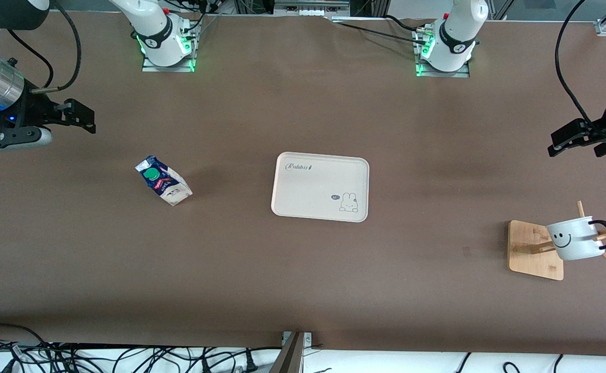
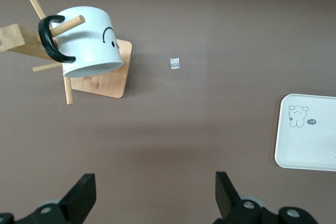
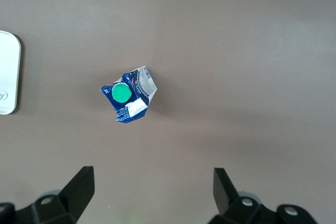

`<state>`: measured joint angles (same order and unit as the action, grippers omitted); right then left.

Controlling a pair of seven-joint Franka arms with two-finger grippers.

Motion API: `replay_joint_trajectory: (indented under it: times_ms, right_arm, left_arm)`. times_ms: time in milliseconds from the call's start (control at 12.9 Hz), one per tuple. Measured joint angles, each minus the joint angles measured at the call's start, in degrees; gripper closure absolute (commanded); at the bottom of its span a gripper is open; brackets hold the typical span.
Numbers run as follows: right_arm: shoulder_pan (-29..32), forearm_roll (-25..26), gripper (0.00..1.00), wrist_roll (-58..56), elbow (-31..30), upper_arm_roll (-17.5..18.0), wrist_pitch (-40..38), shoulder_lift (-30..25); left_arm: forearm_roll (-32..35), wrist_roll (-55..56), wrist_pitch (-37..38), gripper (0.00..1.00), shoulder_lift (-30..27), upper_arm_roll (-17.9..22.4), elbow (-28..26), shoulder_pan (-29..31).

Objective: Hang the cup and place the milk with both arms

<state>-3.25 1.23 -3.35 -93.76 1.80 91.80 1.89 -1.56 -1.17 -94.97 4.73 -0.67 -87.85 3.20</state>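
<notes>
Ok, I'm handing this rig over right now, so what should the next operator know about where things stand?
Left gripper: fingers open, empty, up in the air near the left arm's end of the table.
Right gripper: fingers open, empty, up in the air near the right arm's end of the table.
Cup: already hanging by its handle on a peg of the wooden rack.
Milk: on the table toward the right arm's end, beside the tray, apart from it.
Done: cup hung.
Left: the milk; the tray looks like its likely spot.
</notes>
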Motion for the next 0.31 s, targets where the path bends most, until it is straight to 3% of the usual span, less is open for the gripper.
replay_joint_trajectory:
  times_ms: [311]
  right_arm:
    - [0.0, 0.0, 0.00, 0.0, 0.0, 0.0, 0.0, 0.0]
  left_arm:
    - [-0.6, 0.1, 0.0, 0.00, 0.0, 0.2, -0.4, 0.2]
